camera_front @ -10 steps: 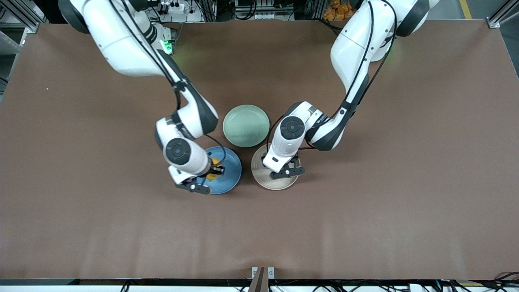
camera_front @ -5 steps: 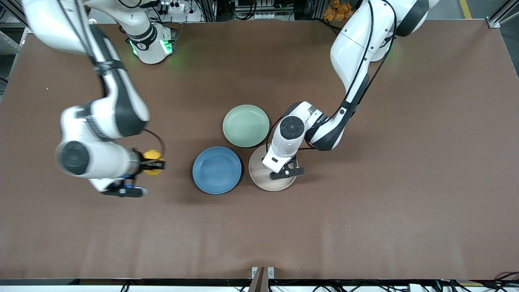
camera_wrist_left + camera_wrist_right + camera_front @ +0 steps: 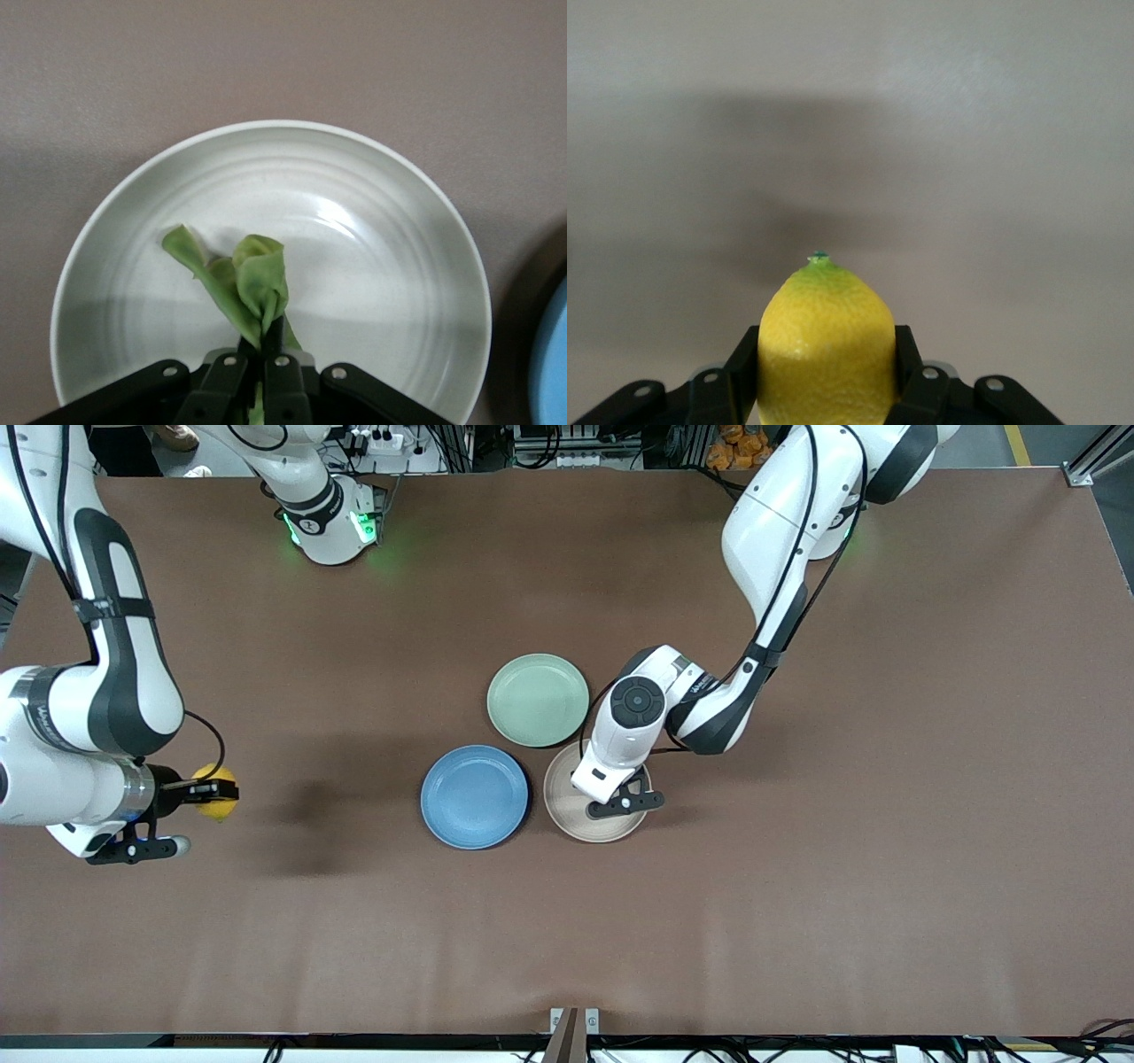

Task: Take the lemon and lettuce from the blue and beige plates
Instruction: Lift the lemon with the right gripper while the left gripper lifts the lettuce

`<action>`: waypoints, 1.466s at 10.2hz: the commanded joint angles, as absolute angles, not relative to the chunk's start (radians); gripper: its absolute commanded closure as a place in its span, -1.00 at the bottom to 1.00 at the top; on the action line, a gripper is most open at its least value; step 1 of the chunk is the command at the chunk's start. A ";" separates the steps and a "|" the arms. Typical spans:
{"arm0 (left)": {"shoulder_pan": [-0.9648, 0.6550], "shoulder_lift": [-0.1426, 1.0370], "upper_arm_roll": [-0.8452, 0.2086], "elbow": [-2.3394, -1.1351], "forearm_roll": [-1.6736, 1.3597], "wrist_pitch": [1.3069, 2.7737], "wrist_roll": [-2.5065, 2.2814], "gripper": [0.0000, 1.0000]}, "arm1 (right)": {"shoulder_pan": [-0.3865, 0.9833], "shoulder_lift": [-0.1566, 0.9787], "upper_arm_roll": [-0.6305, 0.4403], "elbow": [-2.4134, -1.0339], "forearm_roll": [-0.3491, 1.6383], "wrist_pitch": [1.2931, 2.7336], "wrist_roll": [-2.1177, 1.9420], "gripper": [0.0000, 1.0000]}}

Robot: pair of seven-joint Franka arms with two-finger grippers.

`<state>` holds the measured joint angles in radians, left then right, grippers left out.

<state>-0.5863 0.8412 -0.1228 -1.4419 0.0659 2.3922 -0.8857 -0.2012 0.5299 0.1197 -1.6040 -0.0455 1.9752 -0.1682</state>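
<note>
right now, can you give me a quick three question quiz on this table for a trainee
1. True or false: the right gripper holds the small oval yellow lemon over bare table toward the right arm's end.
2. The left gripper's fingers are shut on what? A) the crinkled green lettuce leaf B) a spoon C) nothing
3. Fill in: the left gripper is over the round pale ____ plate, which lies beside the round medium blue plate and nearer the front camera than the round mint-green plate.

Key: 1 true; 2 A; 3 beige
</note>
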 commanded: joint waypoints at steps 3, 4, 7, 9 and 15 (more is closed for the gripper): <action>-0.575 0.720 -0.112 -1.443 0.094 2.290 -0.919 1.00 | -0.244 0.563 0.138 -1.744 -0.048 2.163 -0.178 1.00; -0.565 0.669 -0.112 -1.443 0.095 2.249 -0.916 1.00 | -0.244 0.572 0.138 -1.747 -0.014 2.164 -0.169 1.00; -0.505 0.580 -0.113 -1.443 0.092 2.157 -0.885 1.00 | -0.236 0.610 0.137 -1.747 0.003 2.166 -0.132 1.00; -0.431 0.513 -0.124 -1.445 0.066 2.081 -0.786 1.00 | -0.232 0.630 0.138 -1.744 0.006 2.164 -0.075 1.00; -0.212 0.400 -0.121 -1.456 0.049 1.829 -0.302 1.00 | -0.221 0.606 0.152 -1.654 0.006 2.021 -0.066 -1.00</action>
